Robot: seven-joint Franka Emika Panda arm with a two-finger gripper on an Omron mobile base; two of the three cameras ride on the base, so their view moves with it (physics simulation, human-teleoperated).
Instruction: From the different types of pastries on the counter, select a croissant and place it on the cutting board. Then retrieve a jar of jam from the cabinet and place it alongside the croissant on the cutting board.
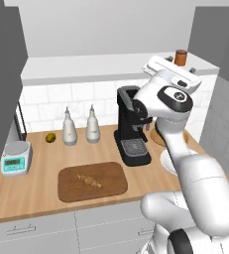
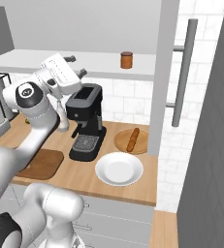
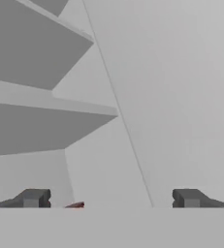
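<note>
Risk first: jar of jam (image 2: 126, 60) stands alone on the open cabinet shelf (image 2: 99, 65), and a pincer coming in too low or off to one side could clip its wall and tip it or shove it back toward the rear wall. Hand view gives poor guidance now, mostly bare grey panels with just a sliver of red at the bottom edge between the tips, so the approach looks hard to judge from there.

Pincer (image 3: 111, 197) is spread wide, nothing between the fingertips (image 3: 33, 197). In right base view the hand (image 2: 60, 69) is raised to about shelf level, left of the jar and well apart from it. Left base view has the jar (image 1: 181, 57) just past the hand's far end (image 1: 173, 69); true gap between them cannot be told from that angle.

Croissant (image 1: 88, 180) lies on the cutting board (image 1: 69, 191), near its middle, on the surface (image 1: 36, 191). So my reading is first half done, jar fetch in hand. Stick pastry (image 2: 132, 139) rests on a round wooden plate (image 2: 142, 145) beside the coffee machine (image 2: 87, 123); a carried jar swinging low could knock that machine.
</note>
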